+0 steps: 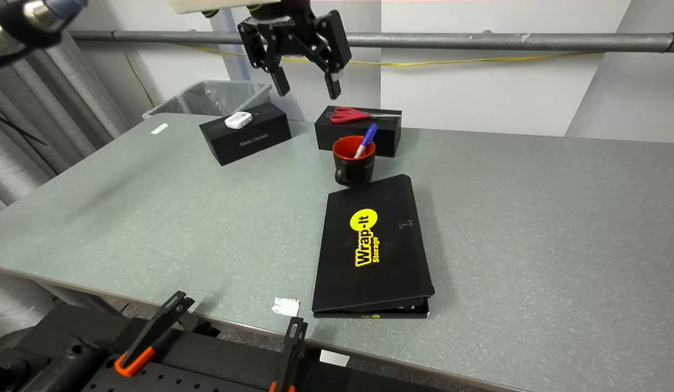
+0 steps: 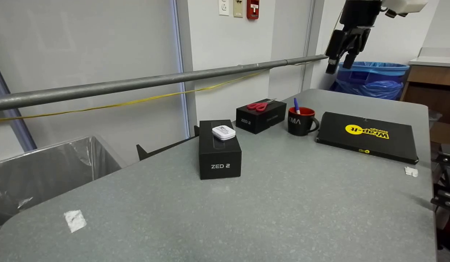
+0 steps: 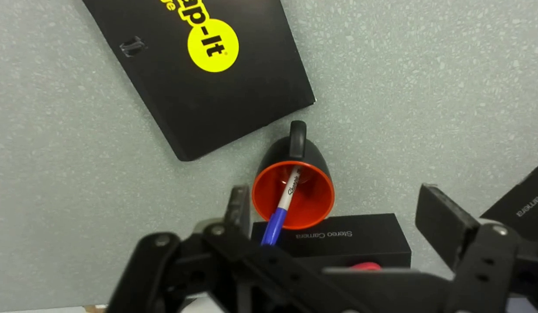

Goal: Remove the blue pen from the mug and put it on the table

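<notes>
– where's the blue pen (image 1: 365,141)?
– in the mug (image 1: 360,167), leaning, blue cap poking out over the rim. the wrist view shows its pale barrel running down inside, against the red.
– and the claw (image 1: 307,90)?
– released, its fingers (image 3: 445,221) spread well apart. in both exterior views it hangs higher than the mug, above the counter (image 1: 206,228).
– what's around the mug?
– in an exterior view a black folder (image 1: 372,250) with a yellow logo lies just on the near side, the mug's handle turned its way. a black box (image 1: 388,133) stands on the far side, red-handled scissors (image 1: 350,114) on top.
– and to the left?
– another black box (image 1: 250,142), set at a slant, with a small white case (image 1: 238,120) on it. farther left, a white scrap (image 1: 159,129) lies on the counter. just past the far edge sits a lined bin (image 1: 259,97).
</notes>
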### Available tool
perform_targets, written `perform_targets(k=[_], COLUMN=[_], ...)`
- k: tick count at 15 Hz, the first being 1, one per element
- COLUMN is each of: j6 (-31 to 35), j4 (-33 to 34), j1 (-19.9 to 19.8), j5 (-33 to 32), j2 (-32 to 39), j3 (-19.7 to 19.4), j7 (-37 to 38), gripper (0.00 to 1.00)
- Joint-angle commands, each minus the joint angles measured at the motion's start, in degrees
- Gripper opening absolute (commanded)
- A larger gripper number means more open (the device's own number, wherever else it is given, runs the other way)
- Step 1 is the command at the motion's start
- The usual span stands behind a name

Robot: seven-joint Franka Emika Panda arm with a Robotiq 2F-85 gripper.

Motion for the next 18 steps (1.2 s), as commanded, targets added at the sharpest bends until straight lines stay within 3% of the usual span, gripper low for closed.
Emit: perform_targets(k=[1, 7, 18], j6=[6.2, 15.2, 14.7], j4=[3.1, 10.0, 23.0], j1=[-0.3, 1.4, 10.9], j5=[-3.9, -6.3, -3.8], j2=[6.8, 18.3, 33.9], j3=[-0.6, -4.9, -14.6], j7=[7.2, 14.1, 17.6], gripper=[1.00, 1.00, 1.00])
